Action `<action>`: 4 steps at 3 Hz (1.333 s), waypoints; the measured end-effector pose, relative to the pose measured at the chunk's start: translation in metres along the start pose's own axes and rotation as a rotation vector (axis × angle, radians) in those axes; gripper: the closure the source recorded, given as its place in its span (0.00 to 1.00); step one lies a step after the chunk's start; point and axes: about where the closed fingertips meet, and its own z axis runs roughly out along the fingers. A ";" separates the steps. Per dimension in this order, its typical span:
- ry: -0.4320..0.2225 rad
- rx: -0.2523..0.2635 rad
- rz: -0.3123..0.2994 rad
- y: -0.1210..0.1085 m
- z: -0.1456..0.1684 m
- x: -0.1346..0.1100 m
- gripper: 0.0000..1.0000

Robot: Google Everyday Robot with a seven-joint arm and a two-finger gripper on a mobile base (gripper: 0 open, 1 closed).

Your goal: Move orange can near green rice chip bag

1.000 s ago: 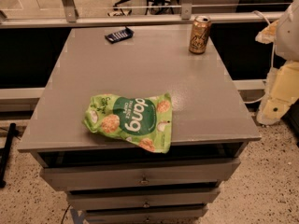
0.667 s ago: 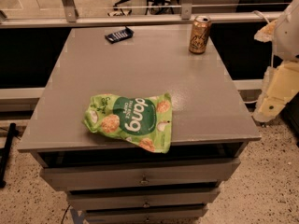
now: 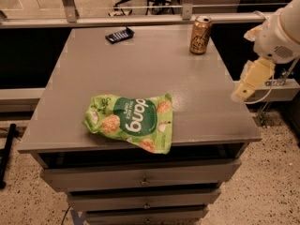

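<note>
- Camera view, gripper (image 3: 246,86): is hanging off the right side of the table (image 3: 154,69), at about 3 o'clock of the top and outside its edge. It is touching nothing. It is released, wide open.
- Orange can (image 3: 200,35): is standing upright at about 1 o'clock on the top, close to the far right corner.
- Green rice chip bag (image 3: 131,121): is lying flat at about 6 o'clock, with one corner overhanging the front edge. It is well apart from the can.
- Black packet (image 3: 119,34): is lying at about 11 o'clock by the far edge.
- Step in hand, as judged: the reach toward the can is only beginning, and no grasp is made yet.
- Next move, as judged: is calling for travel inward and toward the far edge, arriving level with the can's side.
- Can relative to gripper: is sitting at about 11 o'clock from it, well apart, with bare table between.
</note>
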 end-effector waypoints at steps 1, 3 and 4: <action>-0.135 0.030 0.107 -0.049 0.038 -0.010 0.00; -0.308 0.045 0.213 -0.085 0.061 -0.032 0.00; -0.366 0.084 0.259 -0.092 0.066 -0.031 0.00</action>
